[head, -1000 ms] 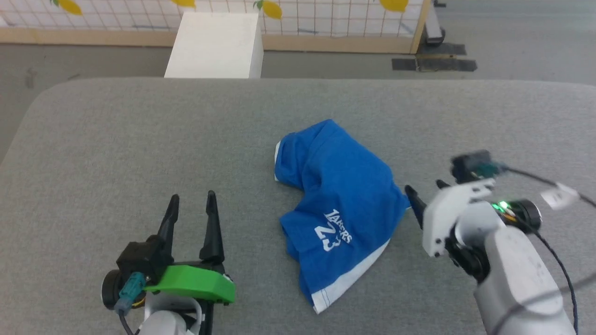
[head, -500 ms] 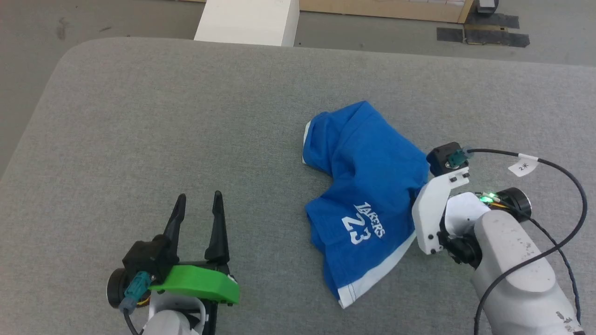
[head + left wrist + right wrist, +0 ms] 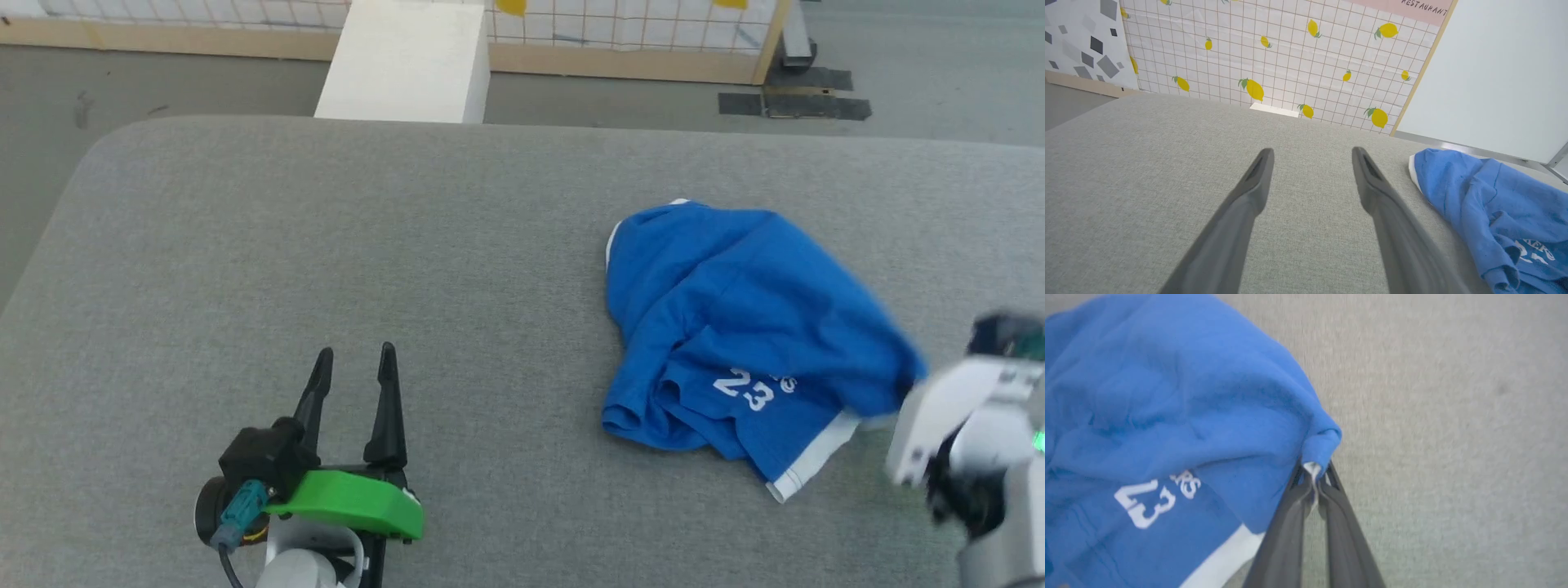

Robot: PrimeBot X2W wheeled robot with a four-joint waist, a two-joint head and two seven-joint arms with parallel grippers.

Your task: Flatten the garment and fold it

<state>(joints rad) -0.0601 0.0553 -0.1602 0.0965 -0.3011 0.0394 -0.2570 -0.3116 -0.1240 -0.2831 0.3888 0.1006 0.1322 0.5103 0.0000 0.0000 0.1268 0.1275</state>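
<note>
Head view: white box point(image 3: 404, 61) beyond the grey table's point(image 3: 245, 245) far edge, the garment point(image 3: 735, 327) bunched right of centre, left gripper point(image 3: 356, 351) near-left, well apart, pointing away; left wrist view: its jaws spread wide, lemon-print wall point(image 3: 1290, 61) ahead; right wrist view: right gripper point(image 3: 1312, 473) clamped on the garment's right edge.

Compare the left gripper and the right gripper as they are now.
The left gripper has its fingers spread apart; the right gripper has them pinched together. The left holds nothing, over the grey surface; the right clamps an edge of the blue garment. Both have long dark fingers.
</note>
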